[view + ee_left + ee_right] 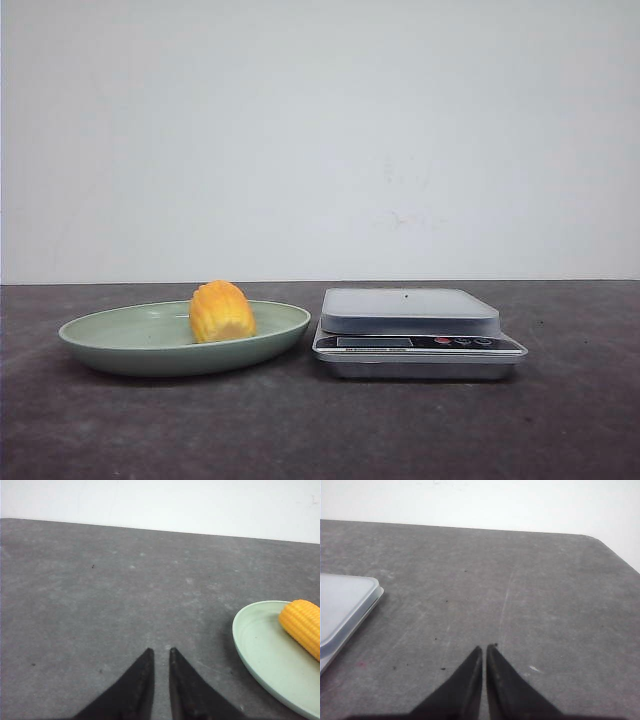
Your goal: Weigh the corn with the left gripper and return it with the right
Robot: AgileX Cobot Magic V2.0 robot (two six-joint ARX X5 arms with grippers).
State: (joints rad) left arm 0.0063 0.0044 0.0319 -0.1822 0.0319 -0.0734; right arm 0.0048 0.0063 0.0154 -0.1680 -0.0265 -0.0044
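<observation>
While corn point(221, 312) lies on plate point(120, 345), left tool point(160, 654) and right tool point(484, 649) closed, low over table point(560, 420).

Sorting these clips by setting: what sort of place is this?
Probably a lab or test bench, not a real kitchen: a bare dark table against a plain white wall, holding only a green plate with corn and a digital scale.

No legible text anywhere.

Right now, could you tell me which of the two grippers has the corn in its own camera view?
The left gripper: its wrist view shows the corn on the green plate. The right gripper sees only the kitchen scale.
</observation>
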